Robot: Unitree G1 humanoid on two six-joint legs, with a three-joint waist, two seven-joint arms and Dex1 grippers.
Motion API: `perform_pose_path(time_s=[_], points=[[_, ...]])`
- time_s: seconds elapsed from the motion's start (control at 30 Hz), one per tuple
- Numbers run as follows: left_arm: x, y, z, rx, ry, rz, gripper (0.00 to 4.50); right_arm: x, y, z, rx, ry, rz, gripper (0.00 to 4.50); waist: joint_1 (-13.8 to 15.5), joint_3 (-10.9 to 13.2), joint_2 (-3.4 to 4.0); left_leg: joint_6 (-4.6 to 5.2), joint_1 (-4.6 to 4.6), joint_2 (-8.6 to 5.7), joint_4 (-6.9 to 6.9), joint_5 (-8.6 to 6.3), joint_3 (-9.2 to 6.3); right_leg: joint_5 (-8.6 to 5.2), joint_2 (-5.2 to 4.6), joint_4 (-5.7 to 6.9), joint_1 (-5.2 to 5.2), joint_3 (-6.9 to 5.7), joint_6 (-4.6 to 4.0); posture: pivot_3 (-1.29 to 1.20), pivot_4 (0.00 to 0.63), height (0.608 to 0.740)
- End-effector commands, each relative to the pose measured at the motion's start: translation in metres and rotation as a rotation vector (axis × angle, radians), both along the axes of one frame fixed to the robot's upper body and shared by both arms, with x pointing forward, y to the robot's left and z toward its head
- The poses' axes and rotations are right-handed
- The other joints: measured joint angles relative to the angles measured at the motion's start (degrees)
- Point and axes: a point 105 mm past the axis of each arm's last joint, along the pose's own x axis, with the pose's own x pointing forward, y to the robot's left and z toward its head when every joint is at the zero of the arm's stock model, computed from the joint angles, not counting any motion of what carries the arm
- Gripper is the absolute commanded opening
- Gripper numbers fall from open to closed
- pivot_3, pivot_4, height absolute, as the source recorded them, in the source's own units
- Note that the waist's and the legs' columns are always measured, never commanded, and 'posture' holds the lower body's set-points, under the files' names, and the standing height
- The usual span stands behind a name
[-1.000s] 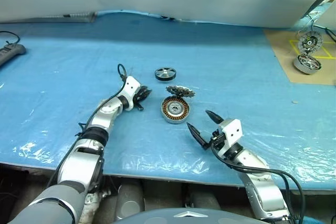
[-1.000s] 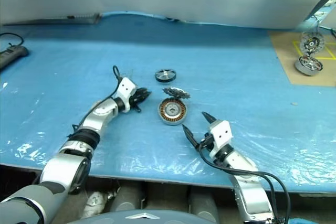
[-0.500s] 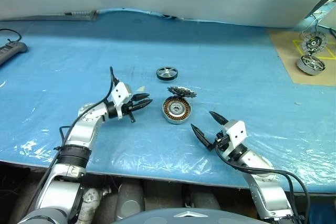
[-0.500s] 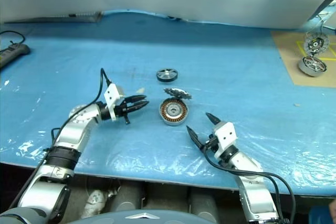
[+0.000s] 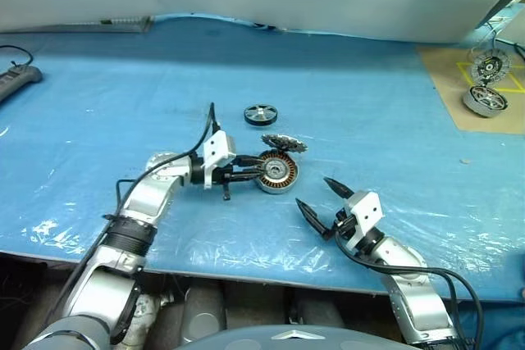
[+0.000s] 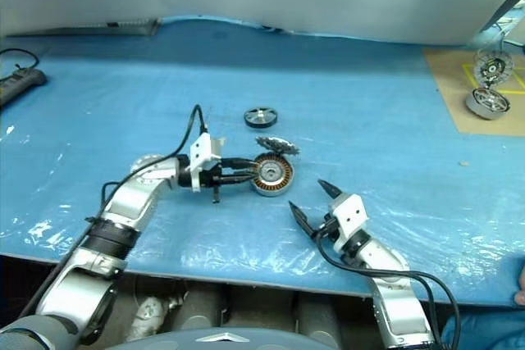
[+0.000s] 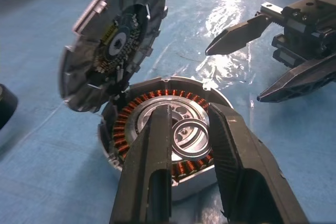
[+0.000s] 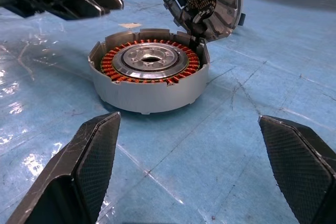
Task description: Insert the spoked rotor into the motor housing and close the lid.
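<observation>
- Nearest you, the right gripper (image 5: 316,199) hovers over the blue plastic-covered worktop (image 5: 98,112), its black, textured fingers (image 8: 92,150) spread wide and empty, aimed at the housing.
- Just beyond it, in the middle, sits the motor housing (image 5: 276,171): a short round silver can with a ring of copper-orange windings around a shiny silver centre.
- The left gripper (image 5: 256,173) reaches in level from the left, its tips past the housing's left rim. In the left wrist view its smooth black fingers (image 7: 152,166) stand a narrow gap apart over the windings, with a thin silver ring between them; you cannot tell whether they touch the can.
- The lid (image 5: 284,143), a grey toothed disc, stands tilted open at the housing's far rim. The wrist views show its inner face with a dark centre and small copper parts, which the head views do not.
- Farther back, apart from the housing, the spoked rotor (image 5: 259,114) lies flat, black-rimmed with silver spokes.
- At the far right, a duplicate motor (image 5: 481,100) rests on a brown board (image 5: 443,79) with yellow tape lines.
- At the far left edge lies a dark power strip (image 5: 18,79).
- You can read no writing anywhere.
</observation>
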Motion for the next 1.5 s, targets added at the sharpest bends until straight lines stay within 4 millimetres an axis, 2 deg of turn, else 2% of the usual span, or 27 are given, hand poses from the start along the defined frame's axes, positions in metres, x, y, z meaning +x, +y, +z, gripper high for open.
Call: perform_pose_path(time_s=[0.03,0.3,0.63,0.73,0.8,0.87,0.93,1.07,1.1,1.17,1.23,1.4,1.5], points=[[0.004,-0.010,0.004,0.004,-0.047,-0.018,0.68,0.000,0.001,0.010,0.015,-0.040,-0.002,4.50,0.01,0.00,0.00,0.00,0.00,0.00,0.01,0.00,0.00,0.00,0.00,0.00,0.00,0.00,0.00,0.00,0.150,0.740],[0.016,-0.028,0.000,0.001,-0.070,0.010,0.68,0.000,0.002,0.011,0.034,-0.039,-0.019,4.50,0.03,0.00,0.00,0.01,-0.01,0.00,0.10,0.00,-0.01,0.01,0.00,0.04,0.02,0.00,0.01,0.00,0.150,0.740],[0.026,-0.028,-0.013,0.060,-0.068,0.047,0.68,0.003,0.005,0.018,0.033,-0.049,-0.019,4.50,0.09,0.00,0.00,0.03,-0.02,0.00,0.13,0.00,-0.02,0.01,-0.01,0.06,0.03,-0.02,0.01,0.00,0.150,0.740],[0.024,-0.030,-0.013,0.037,-0.044,0.032,0.68,0.002,0.006,0.018,0.030,-0.048,-0.021,4.50,0.11,0.00,0.00,0.03,0.02,0.00,0.14,0.00,-0.03,0.01,-0.01,0.07,0.08,-0.02,0.01,0.00,0.150,0.740],[0.021,-0.032,-0.011,0.020,-0.028,0.011,1.42,0.002,0.006,0.016,0.027,-0.044,-0.021,4.50,0.12,0.00,0.00,0.03,0.01,0.00,0.14,0.00,-0.03,0.01,-0.02,0.07,0.08,-0.02,0.00,0.00,0.150,0.740],[0.018,-0.032,-0.009,0.005,-0.020,-0.002,1.89,0.001,0.005,0.014,0.024,-0.040,-0.023,4.50,0.09,0.00,0.00,0.03,0.01,0.00,0.14,0.00,-0.03,0.01,-0.02,0.06,0.08,-0.02,0.00,0.00,0.150,0.740],[0.017,-0.032,-0.006,-0.012,-0.014,-0.011,2.56,0.001,0.004,0.012,0.021,-0.037,-0.023,4.50,0.09,0.00,0.00,0.03,0.01,0.01,0.13,0.00,-0.03,0.01,-0.01,0.06,0.07,-0.02,0.00,0.00,0.150,0.740],[0.014,-0.026,0.000,-0.018,-0.022,-0.015,4.01,0.000,0.002,0.011,0.015,-0.036,-0.025,4.50,0.10,0.00,0.00,0.04,0.00,0.01,0.13,0.00,-0.03,0.01,-0.01,0.06,0.07,-0.03,0.00,0.00,0.150,0.740],[0.013,-0.024,0.002,-0.019,-0.025,-0.017,4.23,0.000,0.002,0.011,0.014,-0.036,-0.026,4.50,0.10,0.00,0.00,0.05,0.00,0.01,0.13,0.00,-0.03,0.01,-0.02,0.07,0.07,-0.02,-0.01,0.00,0.150,0.740],[0.011,-0.021,0.006,-0.028,-0.030,-0.016,4.17,0.000,0.001,0.011,0.014,-0.037,-0.028,4.50,0.06,0.00,0.00,0.05,0.01,0.01,0.13,-0.01,-0.03,0.00,-0.01,0.07,0.07,-0.02,-0.01,0.00,0.150,0.740],[0.008,-0.016,0.012,-0.049,-0.025,-0.007,3.73,0.001,0.000,0.013,0.014,-0.041,-0.030,4.50,0.04,0.00,0.00,0.06,0.01,0.02,0.13,-0.01,-0.03,0.00,-0.01,0.07,0.07,-0.02,-0.01,0.00,0.150,0.740],[-0.001,-0.003,0.022,-0.099,-0.015,0.036,2.00,0.004,-0.005,0.018,0.023,-0.048,-0.042,4.50,0.02,0.00,0.00,0.05,0.00,0.03,0.12,-0.01,-0.02,-0.01,0.00,0.07,0.05,-0.03,-0.04,0.00,0.150,0.740],[-0.003,0.008,0.019,-0.112,-0.027,0.085,0.94,0.009,-0.009,0.023,0.025,-0.054,-0.065,4.50,-0.01,0.00,0.00,0.06,0.00,0.02,0.13,-0.01,-0.02,-0.08,-0.01,0.06,0.06,-0.02,-0.15,0.00,0.150,0.740]])
